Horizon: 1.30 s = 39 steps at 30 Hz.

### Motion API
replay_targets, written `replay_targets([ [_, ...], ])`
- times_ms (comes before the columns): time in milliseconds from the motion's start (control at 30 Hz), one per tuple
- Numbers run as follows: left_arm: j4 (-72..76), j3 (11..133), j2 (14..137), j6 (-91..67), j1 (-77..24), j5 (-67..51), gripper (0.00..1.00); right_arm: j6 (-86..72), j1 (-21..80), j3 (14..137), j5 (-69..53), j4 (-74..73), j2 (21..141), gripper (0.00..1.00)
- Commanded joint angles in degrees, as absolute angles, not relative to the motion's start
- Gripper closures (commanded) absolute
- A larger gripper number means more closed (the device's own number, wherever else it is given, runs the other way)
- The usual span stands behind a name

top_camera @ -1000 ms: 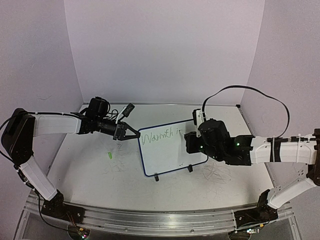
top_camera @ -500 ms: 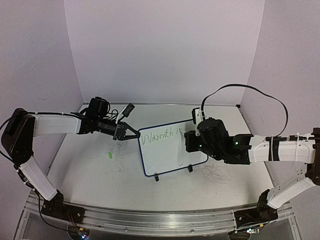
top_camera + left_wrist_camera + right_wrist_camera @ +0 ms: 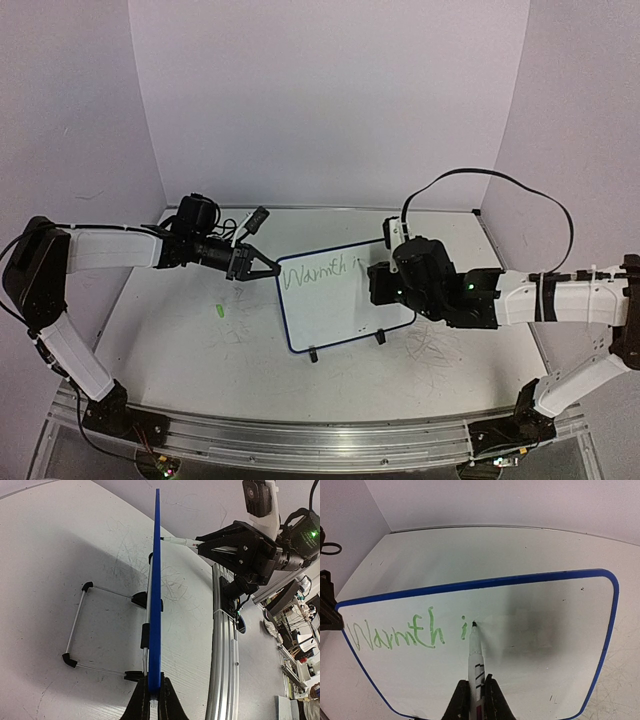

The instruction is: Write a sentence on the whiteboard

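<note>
One word, "Warmth", plus "i" of the thin green handwritten sentence (image 3: 395, 635) is down; the rest is left, I judge. The small blue-rimmed white whiteboard (image 3: 340, 305) stands on the bench (image 3: 180, 350) between my arms, face toward me, long axis left-right. My left tool (image 3: 150, 700) clamps its edge; my right tool (image 3: 475, 697) grips a white marker (image 3: 475, 652), tip on it.

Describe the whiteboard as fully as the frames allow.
The whiteboard is a small white rectangle with rounded corners and a thin blue rim, propped tilted on a wire stand with black feet. The left gripper clamps one short edge. Green writing reads "Warmth i"; the marker tip in the right gripper touches its face.
</note>
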<state>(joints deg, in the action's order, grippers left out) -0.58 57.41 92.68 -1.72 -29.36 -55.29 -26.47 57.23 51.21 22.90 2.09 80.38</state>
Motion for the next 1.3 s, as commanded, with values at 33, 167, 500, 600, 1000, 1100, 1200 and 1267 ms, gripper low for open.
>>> replay_targets([
  [33, -3.16, 59.13, 92.86, -0.67, -30.88, -55.81, 1.0, -28.64, 57.34, 50.05, 22.0, 2.03, 80.16, 1.0],
  [167, -3.16, 59.1, 92.94, -0.69, -30.82, -55.96, 1.0, -29.72, 57.82, 49.14, 21.71, 1.86, 79.84, 1.0],
  [500, -3.24, 59.09, 92.96, -0.7, -30.85, -55.87, 1.0, -29.17, 57.97, 50.31, 22.67, 2.16, 80.3, 1.0],
  [600, -3.26, 59.11, 92.89, -0.67, -30.85, -55.83, 1.0, -28.77, 57.96, 50.64, 23.33, 2.61, 80.33, 1.0],
  [1000, -3.25, 59.09, 92.8, -0.64, -30.85, -55.91, 1.0, -26.85, 56.84, 51.69, 24.0, 4.95, 80.42, 1.0],
  [1100, -3.25, 59.07, 92.96, -0.69, -30.85, -56.11, 1.0, -26.71, 56.55, 51.84, 24.11, 5.19, 80.42, 1.0],
  [1200, -3.25, 59.21, 93.01, -0.7, -30.85, -56.09, 1.0, -26.68, 56.36, 51.94, 24.62, 5.27, 80.34, 1.0],
  [1267, -3.25, 59.17, 93.07, -0.69, -30.85, -56.1, 1.0, -26.55, 56.18, 52.13, 24.94, 5.27, 80.28, 1.0],
])
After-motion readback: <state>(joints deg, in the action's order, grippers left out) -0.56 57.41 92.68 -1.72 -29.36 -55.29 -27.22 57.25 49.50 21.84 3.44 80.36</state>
